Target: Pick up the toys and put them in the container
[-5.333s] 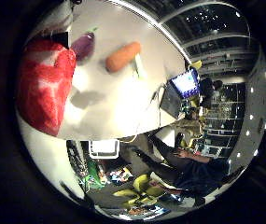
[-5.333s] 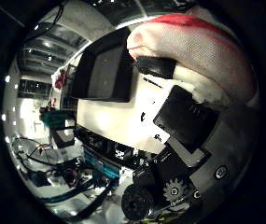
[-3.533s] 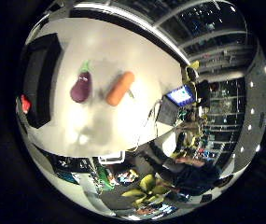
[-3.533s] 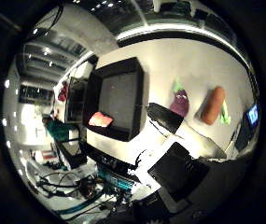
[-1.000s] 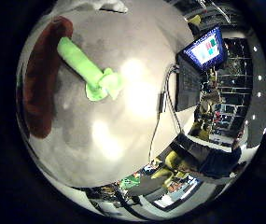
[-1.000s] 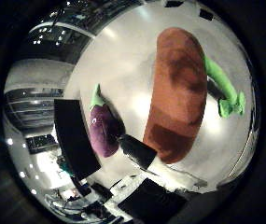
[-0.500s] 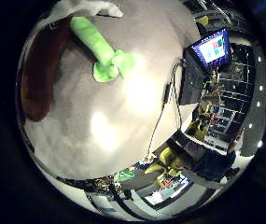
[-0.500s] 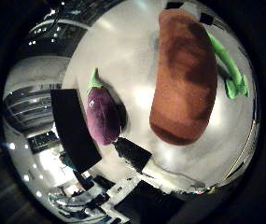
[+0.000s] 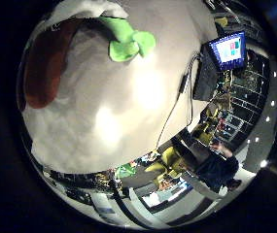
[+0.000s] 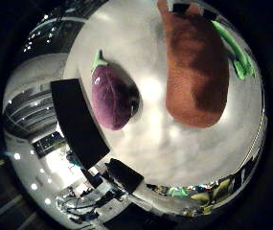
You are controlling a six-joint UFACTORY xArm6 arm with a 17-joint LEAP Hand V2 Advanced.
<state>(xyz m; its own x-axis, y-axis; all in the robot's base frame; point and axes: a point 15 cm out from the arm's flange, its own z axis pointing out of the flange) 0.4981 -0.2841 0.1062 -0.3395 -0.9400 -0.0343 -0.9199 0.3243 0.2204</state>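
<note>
Hovering low over the carrot (image 10: 196,72) on the table (image 9: 128,116), placed for a grasp. Eggplant (image 10: 111,98) just beside, next to the container (image 10: 76,122). Hand state: cannot tell, fingers barely visible.

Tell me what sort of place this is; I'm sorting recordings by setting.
Probably a robotics lab or workshop. Plush toys, a carrot and an eggplant, lie on a white table, with a lit monitor and cluttered equipment benches beyond it.
</note>
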